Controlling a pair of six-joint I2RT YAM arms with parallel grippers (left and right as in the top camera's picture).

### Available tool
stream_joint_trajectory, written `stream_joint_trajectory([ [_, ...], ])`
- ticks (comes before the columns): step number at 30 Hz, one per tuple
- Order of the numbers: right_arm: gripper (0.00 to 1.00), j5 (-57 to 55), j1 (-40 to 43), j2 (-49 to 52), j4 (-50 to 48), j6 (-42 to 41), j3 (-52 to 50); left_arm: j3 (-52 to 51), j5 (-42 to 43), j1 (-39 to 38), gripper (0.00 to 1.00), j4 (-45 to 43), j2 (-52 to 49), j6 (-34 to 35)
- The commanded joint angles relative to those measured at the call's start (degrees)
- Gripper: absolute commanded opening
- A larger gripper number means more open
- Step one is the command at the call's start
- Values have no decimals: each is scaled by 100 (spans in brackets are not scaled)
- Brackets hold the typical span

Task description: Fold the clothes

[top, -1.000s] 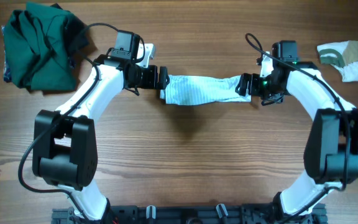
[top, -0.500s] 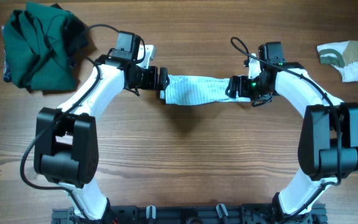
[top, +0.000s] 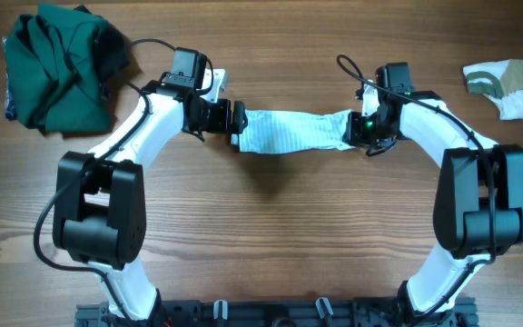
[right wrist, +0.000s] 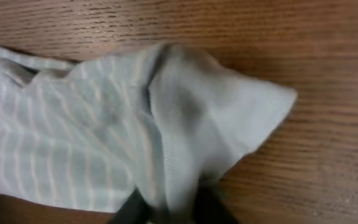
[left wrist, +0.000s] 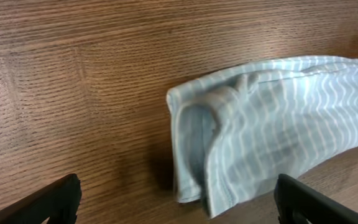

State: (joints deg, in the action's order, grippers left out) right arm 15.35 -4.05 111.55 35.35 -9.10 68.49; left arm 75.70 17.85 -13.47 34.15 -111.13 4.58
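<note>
Surface: a brown wood-grain tabletop (top: 261, 227), with both arm bases at its near edge.

Task garment: a thin pale blue-and-white striped garment (top: 293, 132) lies as a long, narrow, bunched band running left to right. It sits midway between the left and right edges, somewhat closer to the far edge than to the near one.

Left end of the garment: the left wrist view shows it folded over on itself with a rounded hem, lying flat on the wood.

Left tool: the left tool (top: 238, 119) sits at the left end of the striped garment. Its fingers (left wrist: 58, 199) are spread wide at the two lower corners of the left wrist view. The cloth end lies ahead of them, gripped by neither.

Right tool: the right tool (top: 352, 130) is at the right end of the striped garment. Its fingers (right wrist: 132, 211) stand close together, pinching a fold of cloth between them.

Right end of the garment: it bunches into a pale peak just above the pinch, and the stripes run away to the left in the right wrist view.

Other clothes: a crumpled dark green cloth heap (top: 57, 68) lies in the far left corner. A small white-and-olive cloth piece (top: 502, 86) lies near the far right corner. Both are well apart from the striped garment and from the tools.
</note>
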Motion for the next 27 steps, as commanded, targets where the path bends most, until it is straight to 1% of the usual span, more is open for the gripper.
stream_joint_trajectory([
  [1, 8, -365, -11, -68, 122, -166, 214, -63, -50, 15, 100, 4, -133, -133],
  [3, 4, -702, -9, -151, 221, -214, 245, -70, -50, 15, 100, 4, -157, -133],
  [7, 5, -1351, 4, -249, 339, -345, 247, -70, -50, 15, 100, 2, -162, -133],
  [10, 4, -1899, 4, -249, 466, -608, 278, -70, -50, 15, 100, 4, -162, -133],
  [12, 4, -2052, 4, -260, 634, -605, 389, -70, -50, 15, 100, 4, -162, -133],
  [16, 4, -1834, -26, -450, 1145, -566, 920, -70, -50, 15, 100, -17, -162, -133],
  [18, 4, -1088, -42, -678, 1161, -289, 1073, -70, -50, 15, 100, -20, -162, -133],
  [21, 4, -623, -94, -907, 1152, -291, 1093, -70, -50, 15, 100, -20, -162, -133],
  [27, 4, -382, -503, -944, 1187, -310, 1091, -70, -50, 15, 100, -22, -162, -133],
])
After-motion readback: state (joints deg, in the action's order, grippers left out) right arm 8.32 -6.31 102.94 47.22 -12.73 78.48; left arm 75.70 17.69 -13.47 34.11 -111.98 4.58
